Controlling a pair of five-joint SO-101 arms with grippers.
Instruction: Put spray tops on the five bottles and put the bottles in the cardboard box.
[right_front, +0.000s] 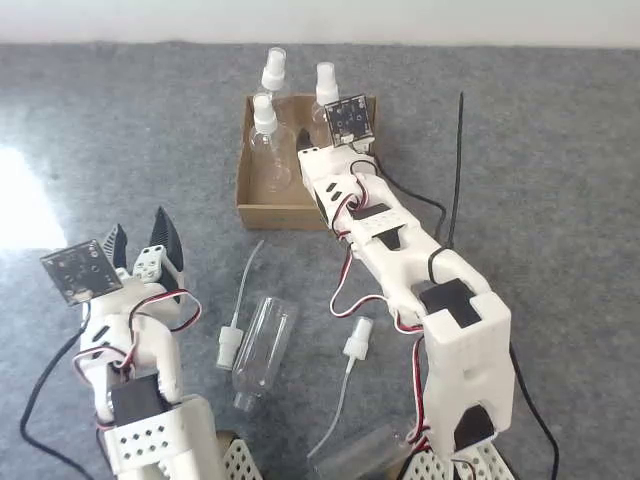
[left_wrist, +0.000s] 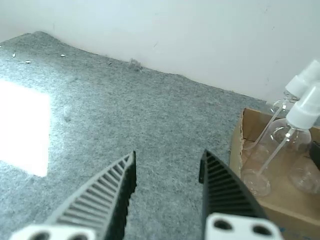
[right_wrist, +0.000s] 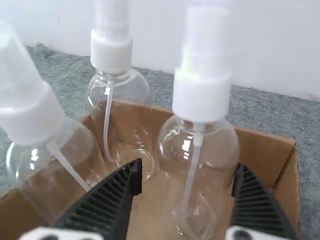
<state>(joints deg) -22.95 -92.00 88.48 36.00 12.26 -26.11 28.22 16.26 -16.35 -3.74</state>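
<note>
The right gripper (right_wrist: 187, 172), jaws spread, straddles a capped spray bottle (right_wrist: 200, 145) standing in the cardboard box (right_front: 262, 208). The left gripper (left_wrist: 169, 159) hangs open, well apart from the box. An uncapped bottle (right_front: 265, 345) and a loose spray top (right_front: 229, 347) lie near the box.

The cardboard box (right_front: 262, 215) sits at the far middle of the table (right_front: 560, 200). Three bottles stand upright in it: a far-left bottle (right_front: 272, 72), a near-left bottle (right_front: 268, 140) just before it, and a right bottle (right_front: 326, 85), which is between the right gripper's (right_wrist: 187, 170) fingers. Before the box lies a loose bottle (right_front: 262, 345), with one spray top (right_front: 230, 345) just left of it and another spray top (right_front: 357, 345) to its right. A second loose bottle (right_front: 360, 455) lies nearer, between the arm bases. The left gripper (right_front: 140, 230) is at the left, well apart from the box
</note>
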